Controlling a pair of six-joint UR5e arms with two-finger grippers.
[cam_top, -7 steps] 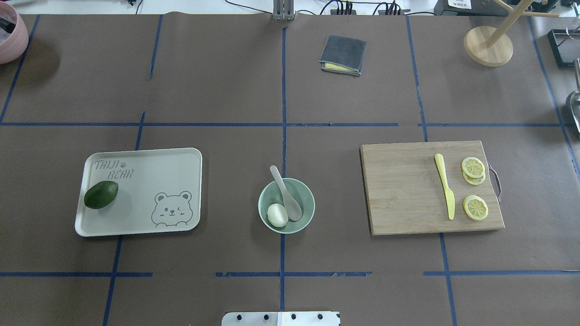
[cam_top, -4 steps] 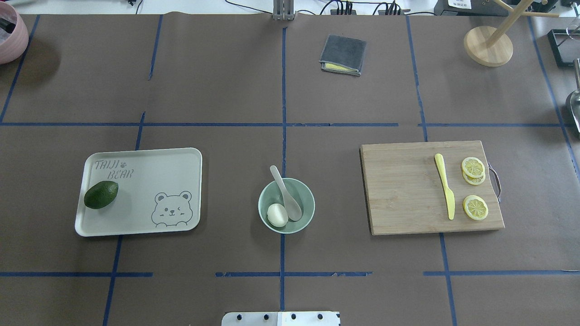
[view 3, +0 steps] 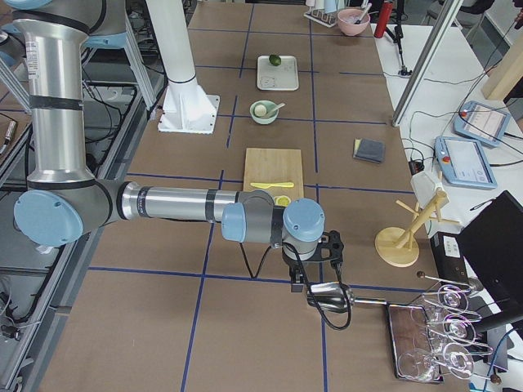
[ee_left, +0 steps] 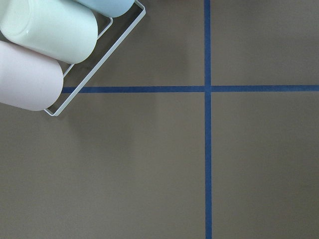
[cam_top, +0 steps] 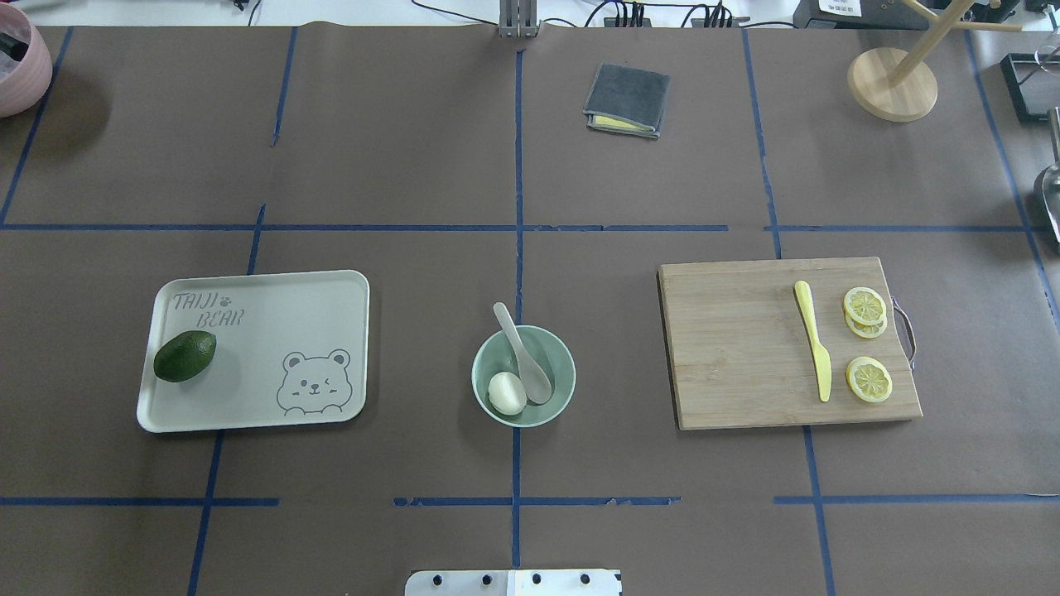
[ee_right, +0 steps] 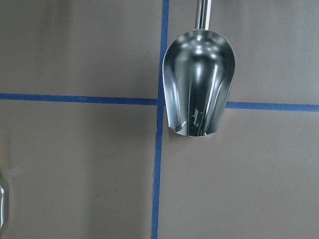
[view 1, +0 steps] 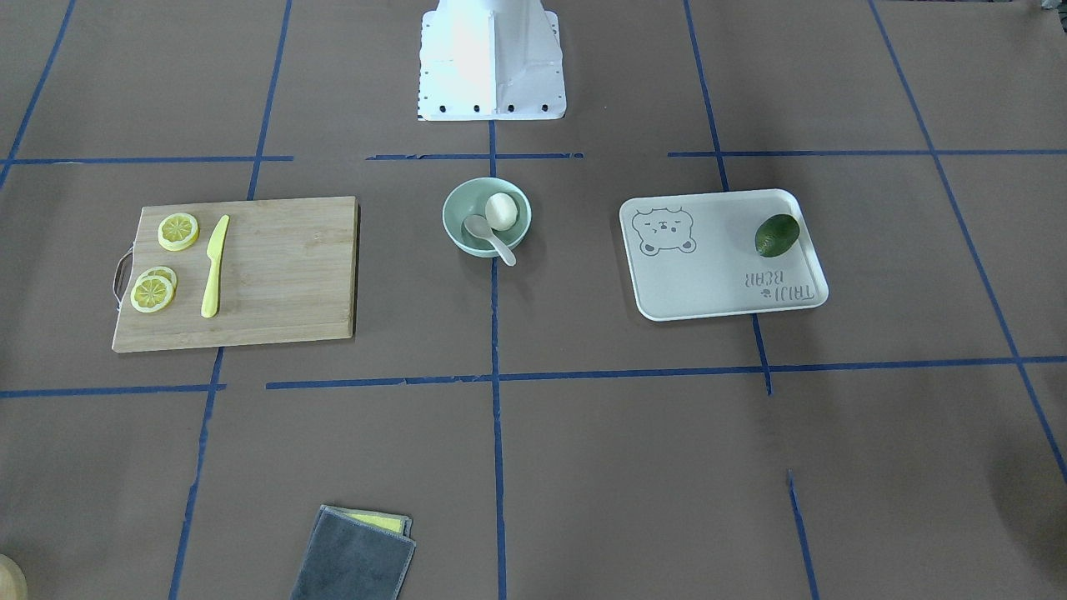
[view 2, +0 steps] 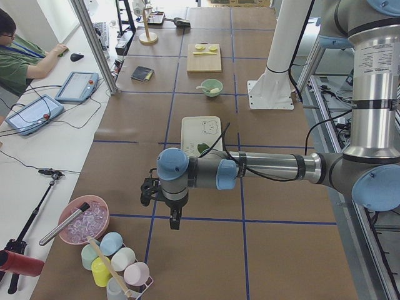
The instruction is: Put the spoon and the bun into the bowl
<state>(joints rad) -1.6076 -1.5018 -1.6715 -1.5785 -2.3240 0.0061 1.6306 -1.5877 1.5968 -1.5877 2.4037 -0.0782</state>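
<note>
Already the bun point(cam_top: 506, 392) and spoon point(cam_top: 523, 352) lie in the bowl point(cam_top: 564, 368) at mid-frame overhead, but the spoon's handle overhangs the upper rim, so a knock could tip it out; whether the left hand point(view 2: 174, 223) or right hand point(view 3: 299, 285) is apart or together, I cannot tell.

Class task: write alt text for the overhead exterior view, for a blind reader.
A mint-green bowl at centre holds a white bun and a spoon. An avocado sits on a tray left; a cutting board lies right.
</note>
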